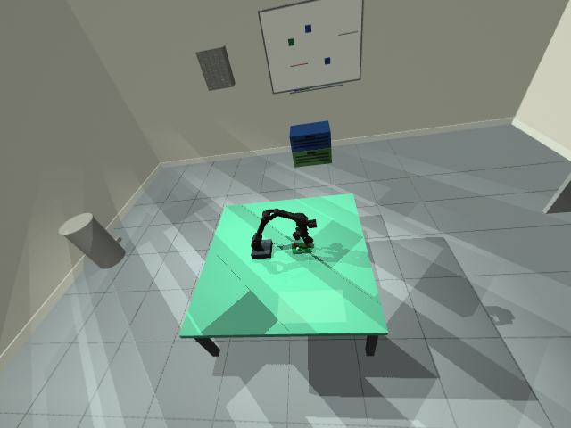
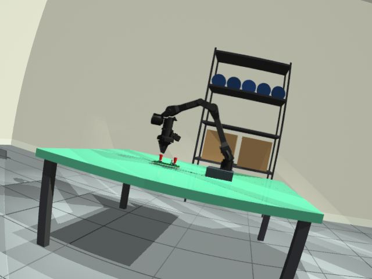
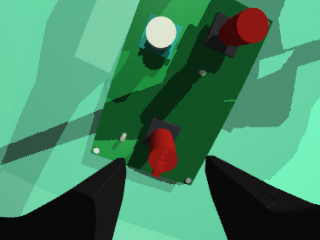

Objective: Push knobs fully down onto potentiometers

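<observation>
The gripper point(image 1: 308, 240) point(image 2: 163, 151) point(image 3: 166, 164) points down with its fingers spread and nothing pinched between them. In the exterior view its tips are just above the left red potentiometer knob point(image 2: 160, 157) point(image 3: 163, 150), which stands upright on its dark square potentiometer point(image 3: 157, 126); in the wrist view this is the near knob. The other red knob point(image 1: 294, 244) point(image 2: 175, 160) point(image 3: 252, 26) stands to the right in the exterior view, and at the far right of the board in the wrist view, over a second dark potentiometer point(image 3: 216, 36). Whether either knob is fully seated cannot be told. Left of that far knob, in the wrist view, is a white round cap point(image 3: 161, 32) on a teal square base. All are on the green circuit board point(image 1: 302, 251) point(image 2: 165, 164) point(image 3: 180, 107), which is on the green table point(image 1: 258, 281) point(image 2: 180, 186). In the top view, the black arm point(image 1: 285, 214) point(image 2: 188, 104) rises from its dark base point(image 1: 261, 254) point(image 2: 218, 174), left of the board.
</observation>
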Controlling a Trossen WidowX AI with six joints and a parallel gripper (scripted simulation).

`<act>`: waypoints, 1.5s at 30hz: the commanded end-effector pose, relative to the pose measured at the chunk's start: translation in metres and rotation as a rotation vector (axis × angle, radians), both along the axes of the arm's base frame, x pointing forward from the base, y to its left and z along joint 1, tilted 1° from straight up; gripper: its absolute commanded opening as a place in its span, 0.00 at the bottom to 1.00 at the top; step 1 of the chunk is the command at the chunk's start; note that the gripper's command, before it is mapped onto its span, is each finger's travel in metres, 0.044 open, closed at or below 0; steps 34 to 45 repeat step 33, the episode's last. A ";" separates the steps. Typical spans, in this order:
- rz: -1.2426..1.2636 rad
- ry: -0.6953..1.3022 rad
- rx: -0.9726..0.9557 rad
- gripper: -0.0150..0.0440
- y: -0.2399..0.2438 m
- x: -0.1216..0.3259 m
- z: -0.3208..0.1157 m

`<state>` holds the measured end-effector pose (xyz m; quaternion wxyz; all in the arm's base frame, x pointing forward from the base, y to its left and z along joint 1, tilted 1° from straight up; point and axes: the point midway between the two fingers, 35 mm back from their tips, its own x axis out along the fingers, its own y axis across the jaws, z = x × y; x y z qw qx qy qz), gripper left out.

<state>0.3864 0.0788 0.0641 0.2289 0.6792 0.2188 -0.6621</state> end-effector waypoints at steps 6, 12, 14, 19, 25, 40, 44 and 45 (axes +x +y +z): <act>-0.002 0.010 -0.001 1.00 -0.018 -0.081 0.024; -0.004 0.014 -0.001 1.00 -0.033 -0.154 0.024; -0.005 0.015 -0.001 1.00 -0.036 -0.169 0.021; -0.005 0.016 -0.001 1.00 -0.037 -0.171 0.021; -0.005 0.016 -0.001 1.00 -0.037 -0.171 0.021; -0.005 0.016 -0.001 1.00 -0.037 -0.171 0.021; -0.005 0.016 -0.001 1.00 -0.037 -0.171 0.021; -0.005 0.016 -0.001 1.00 -0.037 -0.171 0.021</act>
